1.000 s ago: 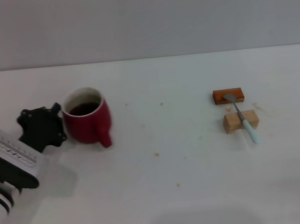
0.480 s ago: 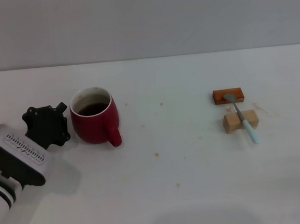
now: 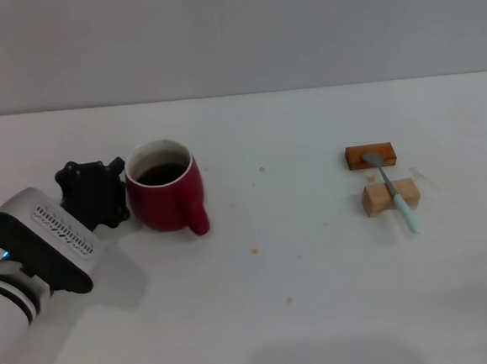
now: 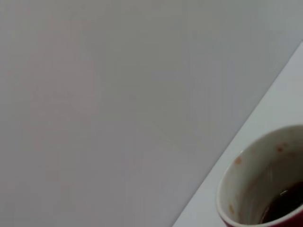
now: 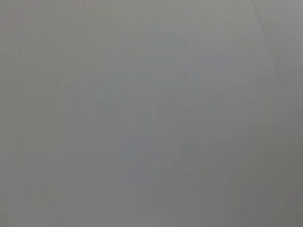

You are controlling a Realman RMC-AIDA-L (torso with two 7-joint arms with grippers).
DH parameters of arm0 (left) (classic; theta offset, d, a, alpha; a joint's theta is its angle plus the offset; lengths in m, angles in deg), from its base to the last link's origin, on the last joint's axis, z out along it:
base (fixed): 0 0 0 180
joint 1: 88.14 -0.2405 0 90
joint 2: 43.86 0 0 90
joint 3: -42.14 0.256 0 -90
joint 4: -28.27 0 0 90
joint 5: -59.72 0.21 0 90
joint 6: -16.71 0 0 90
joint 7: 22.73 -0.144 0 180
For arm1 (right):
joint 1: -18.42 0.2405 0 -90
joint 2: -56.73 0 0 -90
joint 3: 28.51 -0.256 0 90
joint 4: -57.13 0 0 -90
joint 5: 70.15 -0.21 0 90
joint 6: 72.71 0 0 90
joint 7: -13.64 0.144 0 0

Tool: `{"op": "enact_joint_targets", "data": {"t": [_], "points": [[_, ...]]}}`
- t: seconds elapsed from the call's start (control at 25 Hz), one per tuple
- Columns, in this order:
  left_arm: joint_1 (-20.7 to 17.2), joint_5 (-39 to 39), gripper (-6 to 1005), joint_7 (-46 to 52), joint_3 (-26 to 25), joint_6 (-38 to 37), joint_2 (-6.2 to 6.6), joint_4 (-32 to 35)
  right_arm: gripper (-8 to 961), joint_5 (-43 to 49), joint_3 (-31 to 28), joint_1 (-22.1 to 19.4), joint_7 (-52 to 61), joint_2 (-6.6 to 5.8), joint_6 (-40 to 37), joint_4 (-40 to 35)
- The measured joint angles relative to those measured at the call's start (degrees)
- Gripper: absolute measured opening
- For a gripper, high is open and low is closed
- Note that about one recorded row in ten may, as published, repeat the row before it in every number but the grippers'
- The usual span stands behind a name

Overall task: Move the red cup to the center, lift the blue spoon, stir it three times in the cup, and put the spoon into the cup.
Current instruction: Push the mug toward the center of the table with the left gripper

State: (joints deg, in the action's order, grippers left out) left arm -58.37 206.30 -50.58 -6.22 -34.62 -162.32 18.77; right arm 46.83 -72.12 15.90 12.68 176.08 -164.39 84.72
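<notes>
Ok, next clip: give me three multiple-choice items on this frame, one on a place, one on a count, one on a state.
1. Where does the blue spoon lie?
A. Inside the cup
B. Across the two blocks
C. In the left hand

2. How many blocks are on the table?
A. Two
B. Three
C. Four

3. How does the red cup stand?
A. Tipped on its side
B. Upside down
C. Upright, dark liquid inside

Answers:
1 B: its bowl rests on the orange-brown block, its neck on the tan block.
2 A: only those two show.
3 C: the rim faces up beside the left hand.
</notes>
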Motion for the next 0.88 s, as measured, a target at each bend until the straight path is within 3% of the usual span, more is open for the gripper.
{"op": "enact_joint_targets", "data": {"t": [0.88], "points": [[0.28, 0.01, 23, 0.61, 9.52, 0.01, -0.46, -4.52, 687, 0.05, 1.2, 0.24, 0.0, 0.03, -0.43, -0.04]]}}
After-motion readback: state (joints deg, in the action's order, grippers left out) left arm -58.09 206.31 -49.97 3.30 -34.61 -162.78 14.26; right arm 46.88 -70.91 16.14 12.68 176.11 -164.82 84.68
